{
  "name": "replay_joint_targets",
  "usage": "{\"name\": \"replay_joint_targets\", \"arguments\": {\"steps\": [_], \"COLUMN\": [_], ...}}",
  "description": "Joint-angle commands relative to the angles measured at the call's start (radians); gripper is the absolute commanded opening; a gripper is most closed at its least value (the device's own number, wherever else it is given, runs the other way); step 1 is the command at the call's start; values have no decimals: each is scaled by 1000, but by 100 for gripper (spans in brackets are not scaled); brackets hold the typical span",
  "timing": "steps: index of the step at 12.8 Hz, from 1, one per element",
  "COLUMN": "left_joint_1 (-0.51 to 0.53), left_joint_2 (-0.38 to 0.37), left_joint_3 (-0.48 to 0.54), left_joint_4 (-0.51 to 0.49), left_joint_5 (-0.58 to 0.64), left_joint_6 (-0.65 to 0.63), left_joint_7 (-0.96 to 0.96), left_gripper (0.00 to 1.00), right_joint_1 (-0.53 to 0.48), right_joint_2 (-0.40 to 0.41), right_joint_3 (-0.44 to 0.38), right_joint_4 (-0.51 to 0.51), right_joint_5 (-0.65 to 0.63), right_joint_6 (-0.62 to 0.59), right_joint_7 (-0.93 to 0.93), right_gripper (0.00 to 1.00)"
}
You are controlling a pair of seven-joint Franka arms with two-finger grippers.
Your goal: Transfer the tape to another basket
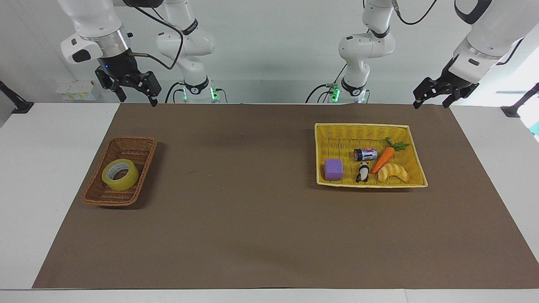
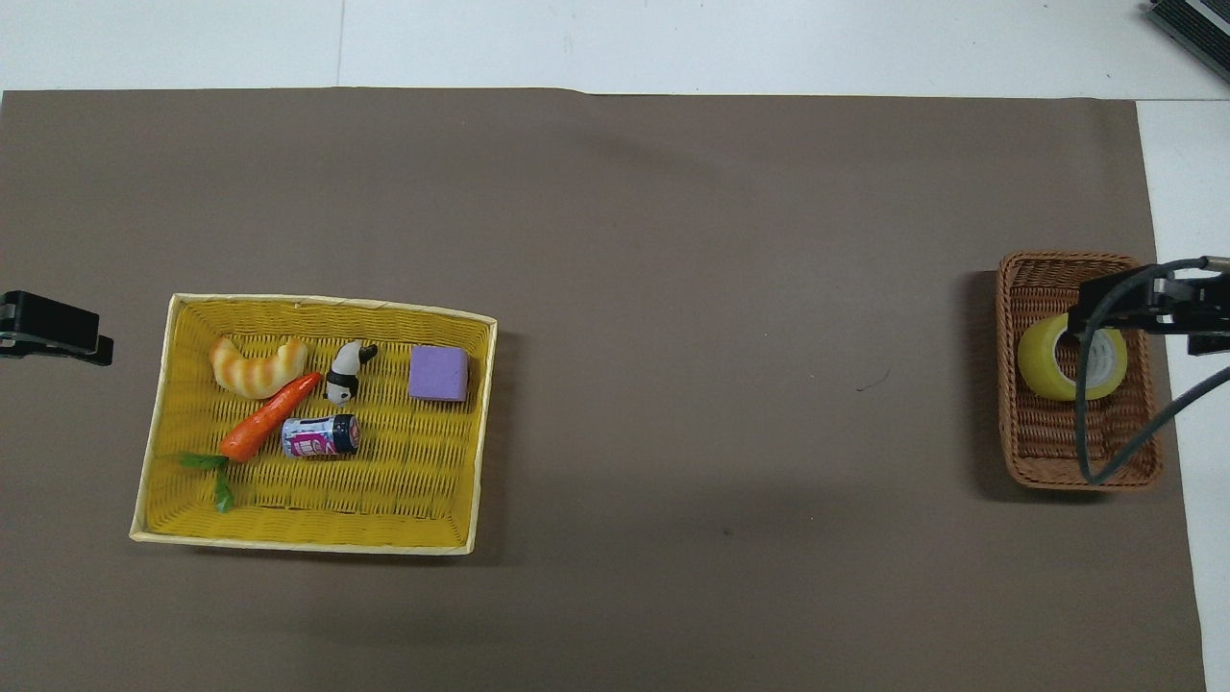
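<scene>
Tape (image 1: 120, 174) lies flat in the brown basket (image 1: 97, 197), at the right arm's end of the desk (image 1: 252, 235). The right gripper (image 1: 133, 90) hangs high over the basket, with its jaws wide and nothing in them. The left gripper (image 1: 434, 94) waits up in the air at the other end, jaws wide too and empty.

I think the tape may already sit where it should go, or it may need a trip to the yellow tray (image 1: 324, 130). If an arm comes down for it, the basket is light and could slide or tip when the jaws bump its rim. The roll is smooth and round, so it could slip out on the way.

Looking from across the desk, you can see how high the right gripper is above the basket. From above, the right gripper (image 2: 1148, 306) and its cable cover part of the tape (image 2: 1043, 360), as if touching it. The top view also shows the toys in the tray more clearly.
</scene>
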Motion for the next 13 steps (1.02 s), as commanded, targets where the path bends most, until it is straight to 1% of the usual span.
{"name": "replay_joint_targets", "arguments": {"steps": [1,2,3,5,6,7,13], "left_joint_1": [10,10,10,10,10,10,10], "left_joint_2": [-25,-25,-25,-25,-25,-25,-25], "left_joint_3": [-1,-1,-1,-1,-1,-1,-1], "left_joint_4": [-26,-26,-26,-26,-26,-26,-26], "left_joint_5": [-13,-13,-13,-13,-13,-13,-13], "left_joint_6": [-6,-6,-6,-6,-6,-6,-6], "left_joint_7": [12,12,12,12,12,12,12], "left_gripper": [100,100,100,100,100,100,100], "right_joint_1": [-11,-11,-11,-11,-11,-11,-12], "right_joint_2": [1,1,-17,-52,-57,-59,-59], "right_joint_3": [1,1,4,4,3,3,1], "right_joint_4": [33,42,29,-25,-37,-41,-41], "right_joint_5": [-7,-9,-2,-10,-15,-16,-15], "right_joint_6": [-63,-88,-90,-77,-70,-68,-51], "right_joint_7": [-63,-92,-97,-133,-187,-200,-194], "right_gripper": [100,100,100,100,100,100,100]}}
